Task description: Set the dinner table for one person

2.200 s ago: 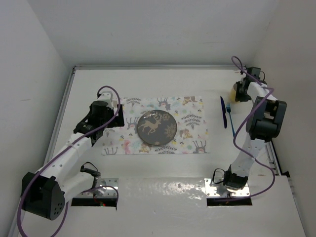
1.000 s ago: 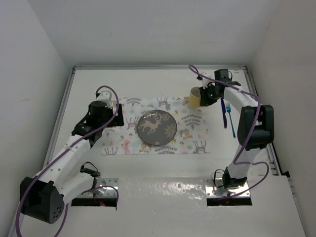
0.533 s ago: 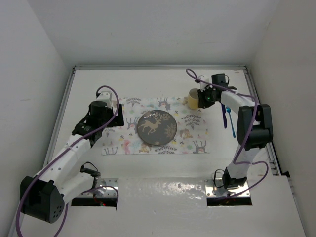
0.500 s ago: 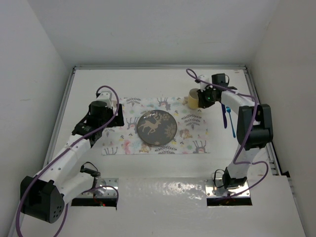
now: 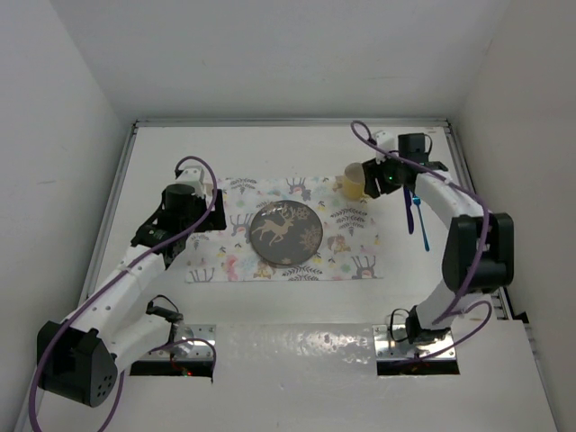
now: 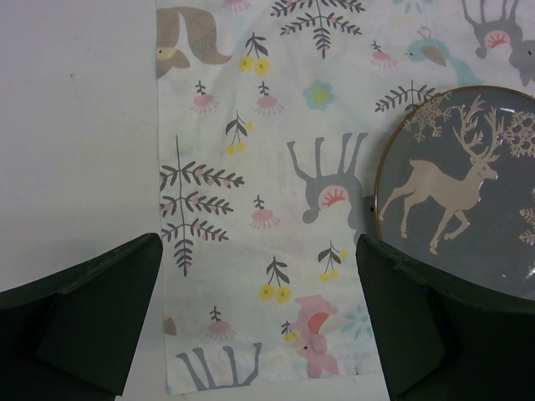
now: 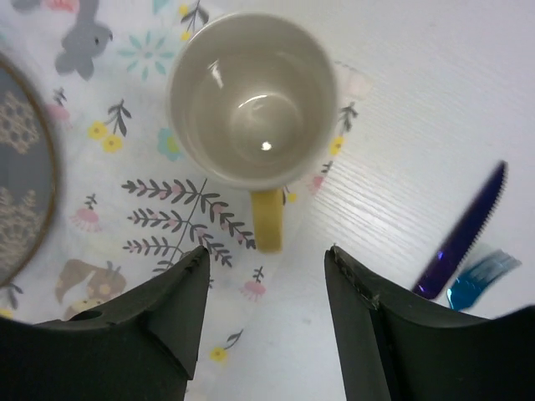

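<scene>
Smooth white rectangular tabletop point(image 5: 270, 148) under everything, thin printed cloth point(image 5: 346, 243), round glossy deer plate point(image 5: 286, 232) on it, glazed yellow mug point(image 7: 251, 100) on cloth's far right corner, left pincer point(image 6: 255, 288) spread, right pincer point(image 7: 266, 276) spread, clear of mug's handle, translucent blue knife point(image 7: 464, 230) beside.

Deer plate point(image 5: 286, 232) on patterned placemat point(image 5: 349, 247), yellow mug point(image 5: 353, 181) at its far right corner, blue cutlery point(image 5: 423, 234) beside

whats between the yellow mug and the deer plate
Only bare pastel animal-print cloth placemat lies between the yellow ceramic mug and the round dark deer plate; the top view shows it.
</scene>
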`<state>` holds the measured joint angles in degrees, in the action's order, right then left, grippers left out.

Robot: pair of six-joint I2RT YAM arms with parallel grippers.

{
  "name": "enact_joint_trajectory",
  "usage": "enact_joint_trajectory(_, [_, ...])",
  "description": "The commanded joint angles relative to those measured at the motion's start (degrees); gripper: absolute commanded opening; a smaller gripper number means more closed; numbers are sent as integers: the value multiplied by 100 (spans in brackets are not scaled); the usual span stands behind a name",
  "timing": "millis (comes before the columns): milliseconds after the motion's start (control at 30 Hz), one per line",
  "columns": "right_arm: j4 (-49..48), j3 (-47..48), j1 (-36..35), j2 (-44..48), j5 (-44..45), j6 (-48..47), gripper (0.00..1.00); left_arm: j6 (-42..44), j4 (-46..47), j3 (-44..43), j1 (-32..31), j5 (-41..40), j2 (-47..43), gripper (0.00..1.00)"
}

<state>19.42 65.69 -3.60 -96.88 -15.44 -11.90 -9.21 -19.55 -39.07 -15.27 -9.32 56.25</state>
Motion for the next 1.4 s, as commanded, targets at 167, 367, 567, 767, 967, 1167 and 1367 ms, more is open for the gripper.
enact_joint_trajectory(167, [-140,-346,1027,1128,907,1567,49,51,109,-127,59,-25,-193,100])
enact_joint_trajectory(367, [158,-645,1308,479,1263,1770,43,25,92,-118,59,-131,-264,100])
enact_joint_trajectory(567, [159,-593,1502,-102,1254,1920,47,16,83,-118,59,-149,-299,100])
enact_joint_trajectory(767, [115,-444,1511,-542,1456,1964,48,25,74,-118,59,-175,-316,100])
enact_joint_trajectory(967, [282,-346,1520,-902,1421,1893,45,34,83,-127,59,-175,-272,100])
enact_joint_trajectory(1167, [238,-584,1528,-1043,1474,1841,30,34,83,-118,59,-175,-281,100])
enact_joint_trajectory(1367, [334,-557,1520,-992,1395,1682,0,42,92,-118,59,-158,-299,100])
